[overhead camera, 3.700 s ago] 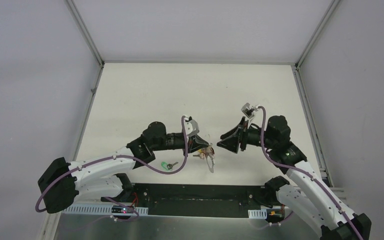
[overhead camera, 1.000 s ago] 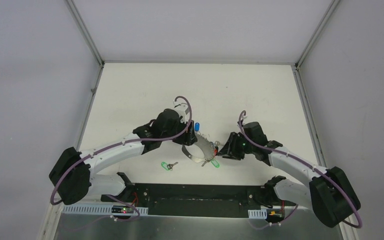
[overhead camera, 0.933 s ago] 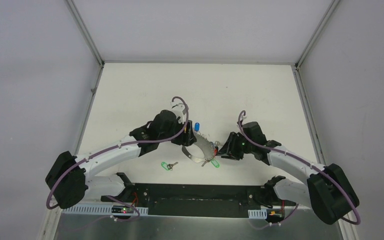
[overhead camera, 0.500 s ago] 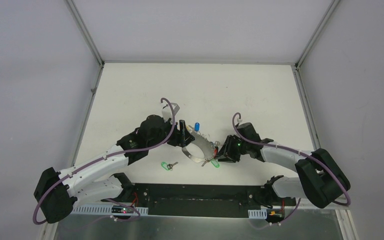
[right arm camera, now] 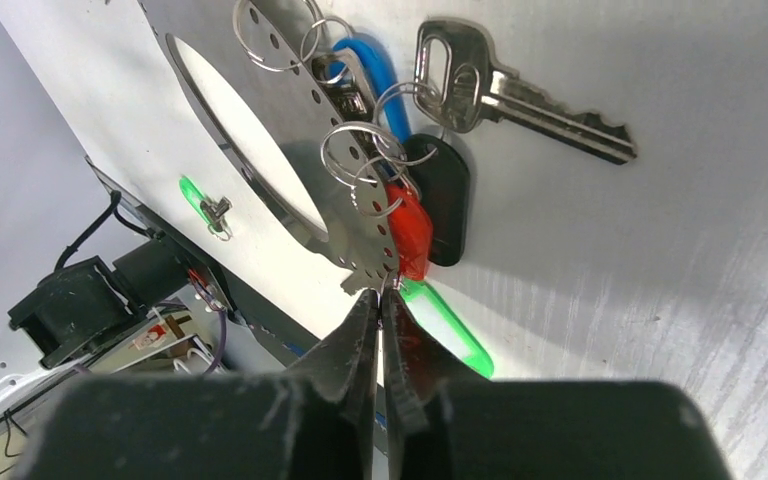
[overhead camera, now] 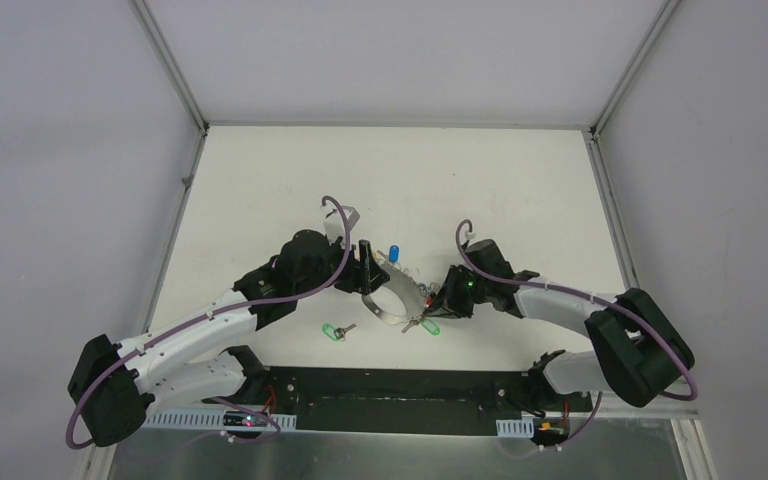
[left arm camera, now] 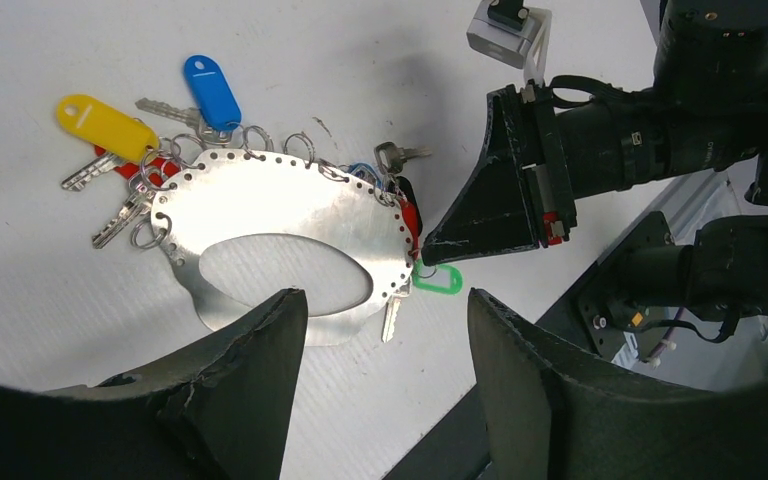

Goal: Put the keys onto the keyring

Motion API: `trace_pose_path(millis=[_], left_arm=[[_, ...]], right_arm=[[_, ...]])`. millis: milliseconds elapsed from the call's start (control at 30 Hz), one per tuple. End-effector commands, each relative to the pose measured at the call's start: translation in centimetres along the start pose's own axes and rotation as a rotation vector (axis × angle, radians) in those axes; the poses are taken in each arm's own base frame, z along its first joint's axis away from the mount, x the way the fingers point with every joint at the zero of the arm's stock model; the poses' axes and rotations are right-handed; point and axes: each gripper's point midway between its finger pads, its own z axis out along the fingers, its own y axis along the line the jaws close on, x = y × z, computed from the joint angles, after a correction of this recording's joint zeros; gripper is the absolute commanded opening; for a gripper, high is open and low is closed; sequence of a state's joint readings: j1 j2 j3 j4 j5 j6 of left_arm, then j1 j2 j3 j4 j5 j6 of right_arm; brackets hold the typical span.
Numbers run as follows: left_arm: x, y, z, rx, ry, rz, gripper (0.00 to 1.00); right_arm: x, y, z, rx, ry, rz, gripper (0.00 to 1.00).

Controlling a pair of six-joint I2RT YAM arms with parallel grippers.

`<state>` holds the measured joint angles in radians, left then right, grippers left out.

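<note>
The keyring (overhead camera: 400,300) (left arm camera: 280,200) (right arm camera: 290,100) is a flat grey metal plate with an oval hole and small holes along its rim, lying on the table. Several tagged keys hang from it, among them a blue-tagged key (overhead camera: 394,253) (left arm camera: 212,90). My right gripper (overhead camera: 430,310) (right arm camera: 380,292) is at the plate's near rim, shut on the small ring of a green-tagged key (left arm camera: 438,280) (right arm camera: 450,335). A second green-tagged key (overhead camera: 335,331) (right arm camera: 205,205) lies loose to the left. My left gripper (overhead camera: 365,262) (left arm camera: 385,400) hovers open above the plate, holding nothing.
Yellow-tagged (left arm camera: 105,125), red-tagged (right arm camera: 407,225) and black-tagged (right arm camera: 443,195) keys sit at the plate's rim, as does a bare silver key (right arm camera: 515,95). The black mounting base (overhead camera: 390,395) runs along the near edge. Grey walls enclose the table on three sides.
My right gripper has come down to the plate's rim and its jaws have closed. The left arm drew back to the left a little, then held still.
</note>
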<state>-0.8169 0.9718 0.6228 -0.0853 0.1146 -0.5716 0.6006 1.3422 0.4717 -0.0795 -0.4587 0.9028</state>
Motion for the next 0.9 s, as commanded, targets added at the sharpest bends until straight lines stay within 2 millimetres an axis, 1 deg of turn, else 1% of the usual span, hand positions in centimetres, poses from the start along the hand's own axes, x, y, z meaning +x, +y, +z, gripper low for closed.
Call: trace_pose_path(millis=[0, 67, 167, 300, 400, 533, 600, 700, 767, 867], left_arm=[[-0.8, -0.8, -0.1, 0.041, -0.027, 0.02, 0.61], [-0.8, -0.9, -0.2, 0.046, -0.026, 0.027, 0.61], [-0.8, -0.9, -0.2, 0.048, -0.023, 0.038, 0.61], [-0.6, -1.0, -0.2, 0.059, -0.012, 0.053, 0.61], [-0.5, -1.3, -0.2, 0.074, -0.005, 0.076, 0.59], [-0.9, -2.0, -0.4, 0.11, -0.007, 0.131, 0.59], [-1.2, -2.5, -0.5, 0.143, -0.012, 0.174, 0.58], [-1.5, -4.0, -0.7, 0.232, -0.026, 0.265, 0.57], [-1.9, -5.3, -0.9, 0.314, -0.049, 0.342, 0.55], [-2.6, -7.2, -1.4, 0.421, -0.098, 0.443, 0.54]], right_arm=[[-1.3, 2.0, -0.6, -0.026, -0.037, -0.066, 0.03], [-1.4, 2.0, -0.8, -0.009, -0.041, -0.092, 0.0], [-1.8, 2.3, -1.4, 0.008, -0.049, -0.146, 0.0], [-2.1, 2.7, -2.7, 0.044, -0.044, -0.243, 0.0], [-2.9, 2.9, -4.1, 0.085, -0.069, -0.35, 0.0], [-4.4, 3.7, -6.9, 0.121, -0.158, -0.54, 0.0], [-5.0, 4.3, -8.4, 0.124, -0.209, -0.639, 0.0], [-5.5, 5.7, -10.5, 0.091, -0.277, -0.794, 0.0], [-5.4, 6.5, -11.7, 0.06, -0.306, -0.894, 0.0], [-4.7, 7.9, -13.1, -0.003, -0.318, -1.043, 0.0]])
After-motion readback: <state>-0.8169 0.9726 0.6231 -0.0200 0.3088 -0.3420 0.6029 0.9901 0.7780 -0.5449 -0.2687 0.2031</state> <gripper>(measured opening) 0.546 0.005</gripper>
